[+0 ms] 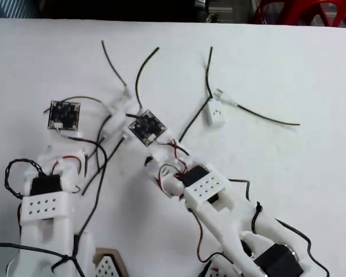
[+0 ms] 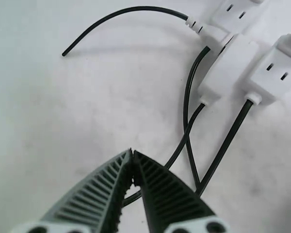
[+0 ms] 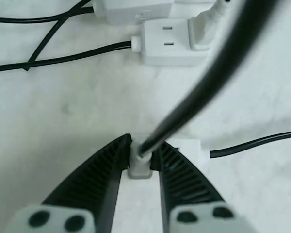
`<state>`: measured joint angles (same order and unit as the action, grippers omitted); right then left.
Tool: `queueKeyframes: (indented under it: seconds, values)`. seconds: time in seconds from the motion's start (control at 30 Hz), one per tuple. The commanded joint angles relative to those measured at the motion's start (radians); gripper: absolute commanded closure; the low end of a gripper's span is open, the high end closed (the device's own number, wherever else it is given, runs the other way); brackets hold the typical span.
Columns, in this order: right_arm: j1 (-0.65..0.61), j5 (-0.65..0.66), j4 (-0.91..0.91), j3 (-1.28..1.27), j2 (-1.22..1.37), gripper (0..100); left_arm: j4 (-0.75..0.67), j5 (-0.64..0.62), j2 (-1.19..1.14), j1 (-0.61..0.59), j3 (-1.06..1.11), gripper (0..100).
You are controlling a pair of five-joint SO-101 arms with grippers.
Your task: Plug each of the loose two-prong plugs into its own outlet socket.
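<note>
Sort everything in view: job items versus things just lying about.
Job:
right gripper
held plug
outlet socket
loose plug
left gripper

Lying about:
red frame at the far side
brown-edged piece at the near edge

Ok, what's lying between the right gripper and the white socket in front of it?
Bare table, as the right wrist view shows. The right gripper is shut on a plug, and that plug's black cord slants up past the socket.

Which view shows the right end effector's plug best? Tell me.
Right wrist view: the right end effector is shut on the plug at its cord end. In the high view that arm's wrist covers it; the left wrist view faces sockets.
</note>
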<state>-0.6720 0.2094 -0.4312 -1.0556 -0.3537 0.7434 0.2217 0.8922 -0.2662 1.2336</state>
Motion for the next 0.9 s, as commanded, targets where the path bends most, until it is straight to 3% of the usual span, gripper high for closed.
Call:
queueKeyframes:
  seconds: [0.0,0.63,0.87]
  values:
    - [0.024,0.011,-0.007,-0.020,0.012,98.1,-0.018,-0.006,0.025,-0.005,-0.005,98]
    - [0.036,0.011,-0.145,-0.034,0.001,98.1,-0.018,-0.006,0.025,-0.007,-0.005,98]
    - [0.039,0.098,-0.226,-0.034,0.001,98.1,-0.018,-0.006,0.025,-0.007,-0.005,98]
